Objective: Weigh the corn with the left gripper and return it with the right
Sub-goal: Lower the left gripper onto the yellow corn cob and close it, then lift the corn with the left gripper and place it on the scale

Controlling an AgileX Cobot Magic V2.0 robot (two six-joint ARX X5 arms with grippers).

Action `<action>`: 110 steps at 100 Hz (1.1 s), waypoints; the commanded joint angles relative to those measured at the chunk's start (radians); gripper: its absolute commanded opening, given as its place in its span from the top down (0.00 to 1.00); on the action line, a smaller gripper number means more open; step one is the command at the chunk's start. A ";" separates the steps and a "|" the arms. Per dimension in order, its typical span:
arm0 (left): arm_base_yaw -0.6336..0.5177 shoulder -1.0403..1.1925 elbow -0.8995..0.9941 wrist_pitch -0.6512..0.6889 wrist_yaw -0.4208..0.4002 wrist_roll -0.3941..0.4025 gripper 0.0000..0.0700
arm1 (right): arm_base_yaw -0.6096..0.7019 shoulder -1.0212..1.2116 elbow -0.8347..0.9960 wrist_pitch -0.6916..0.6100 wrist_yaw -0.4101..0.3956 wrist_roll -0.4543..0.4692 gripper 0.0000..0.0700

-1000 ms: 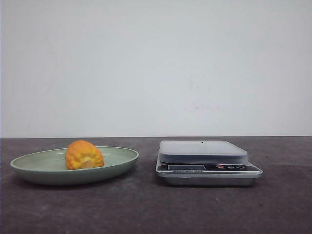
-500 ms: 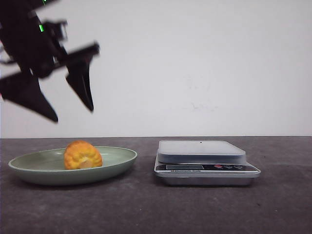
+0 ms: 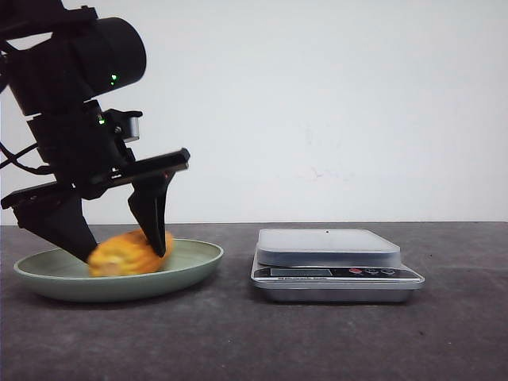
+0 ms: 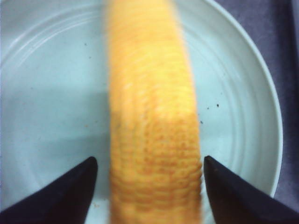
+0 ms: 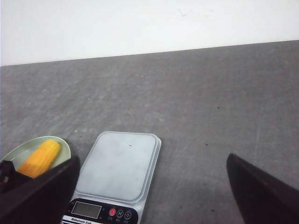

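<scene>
- the left gripper (image 3: 119, 246) straddles the corn (image 3: 127, 254) in the plate (image 3: 194, 262), a narrow gap showing beside each finger.
- bare table (image 3: 238, 333) separates plate and scale (image 3: 337, 266).
- nothing hangs over the scale's platform.
- the right gripper (image 5: 154, 196) hangs spread wide, nothing between its fingers.

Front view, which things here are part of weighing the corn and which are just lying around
Part of the job:
- corn, lying in the plate between the open fingers of the left gripper
- green plate, holding the corn
- scale, platform bare
- right gripper, open, out of the front view

Just lying about:
- nothing else on the table
</scene>
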 commanded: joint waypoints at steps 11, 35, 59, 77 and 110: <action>-0.018 0.001 0.011 0.016 -0.009 0.011 0.99 | 0.002 0.003 0.016 0.009 0.000 -0.012 0.10; -0.064 -0.118 0.078 -0.031 -0.001 0.045 0.99 | 0.002 0.003 0.016 0.009 0.000 -0.012 0.10; -0.211 -0.079 0.358 -0.103 -0.019 0.064 0.99 | 0.002 0.003 0.016 0.009 -0.001 -0.012 0.10; -0.275 0.086 0.562 -0.130 -0.033 0.039 0.99 | 0.002 0.003 0.016 0.014 -0.001 -0.008 0.10; -0.306 0.354 0.675 -0.127 -0.040 -0.061 0.99 | 0.002 0.003 0.016 0.008 0.000 -0.012 0.10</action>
